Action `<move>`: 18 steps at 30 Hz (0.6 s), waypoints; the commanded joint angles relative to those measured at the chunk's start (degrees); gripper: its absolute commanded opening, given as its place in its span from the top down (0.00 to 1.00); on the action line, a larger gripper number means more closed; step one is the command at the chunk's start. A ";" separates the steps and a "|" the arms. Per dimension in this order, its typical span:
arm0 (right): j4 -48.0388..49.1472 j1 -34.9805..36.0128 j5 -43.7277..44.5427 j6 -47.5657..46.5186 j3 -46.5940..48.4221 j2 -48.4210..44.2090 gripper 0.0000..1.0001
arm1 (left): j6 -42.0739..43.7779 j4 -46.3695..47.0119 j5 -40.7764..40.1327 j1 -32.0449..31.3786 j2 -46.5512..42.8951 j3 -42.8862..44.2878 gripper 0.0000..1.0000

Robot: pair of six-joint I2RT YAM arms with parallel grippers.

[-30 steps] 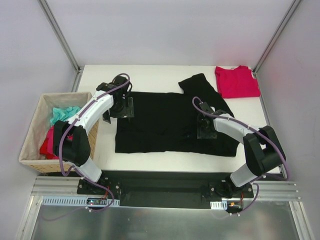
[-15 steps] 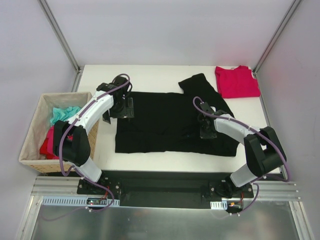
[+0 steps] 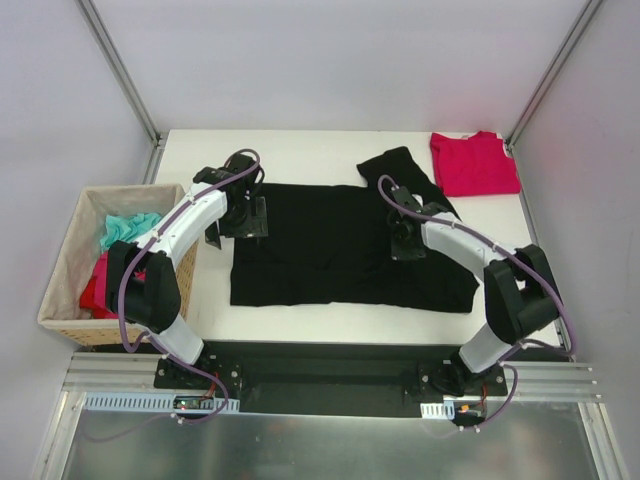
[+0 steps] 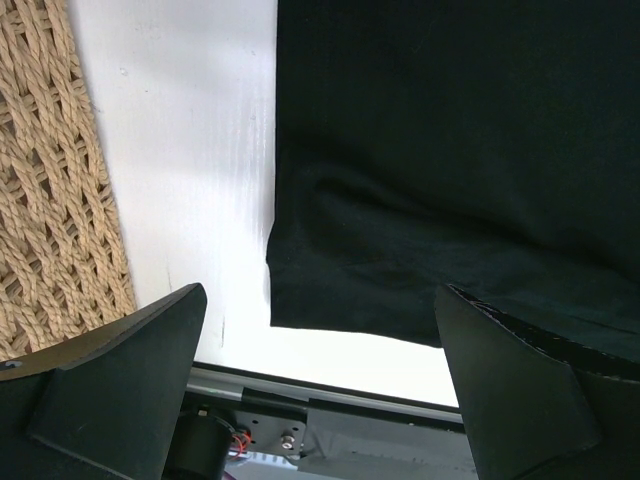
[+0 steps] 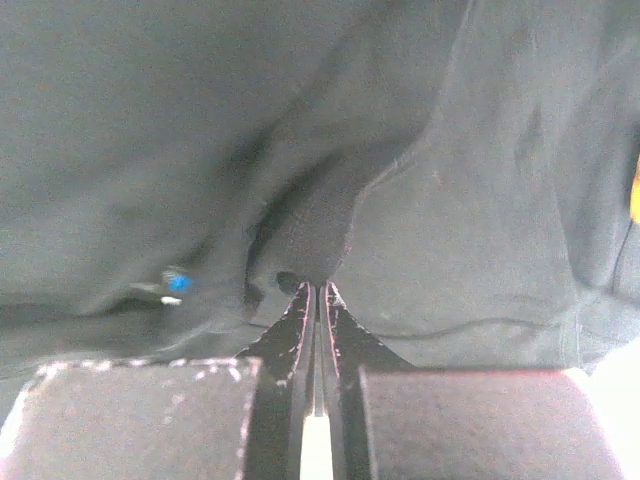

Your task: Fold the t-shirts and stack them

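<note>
At right claw (image 5: 316,292) tips: black t-shirt (image 5: 400,200) ridge pinched between closed jaws.

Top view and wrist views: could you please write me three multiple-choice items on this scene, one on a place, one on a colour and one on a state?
1. The basket stands:
A) left of the table
B) on its far right corner
C) between the arm bases

2. The corner shirt is:
A) teal
B) white
C) red

3. The right gripper is:
A) wide open
B) shut on the black shirt
C) shut on the basket

Key: 1 A, it sits off the table's left edge in the top view; 2 C, it shows crimson at the far right corner; 3 B, the right wrist view shows it pinching a fold of black cloth.
</note>
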 commanded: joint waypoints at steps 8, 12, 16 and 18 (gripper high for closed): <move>-4.89 3.24 -1.29 -4.41 21.56 12.24 0.74 | -0.25 -0.25 -0.68 -0.53 -2.51 -1.18 0.01; -5.69 5.25 -1.29 -5.21 24.65 16.20 0.08 | 0.01 -0.08 -0.59 -0.53 -2.16 -1.62 0.01; -4.81 6.31 -0.42 -5.03 23.25 15.25 0.00 | 0.01 0.19 -0.24 -0.53 -2.33 -1.63 0.01; -4.81 6.75 0.37 -5.20 20.88 11.75 0.00 | 0.01 0.19 0.20 -0.62 -2.68 -1.54 0.01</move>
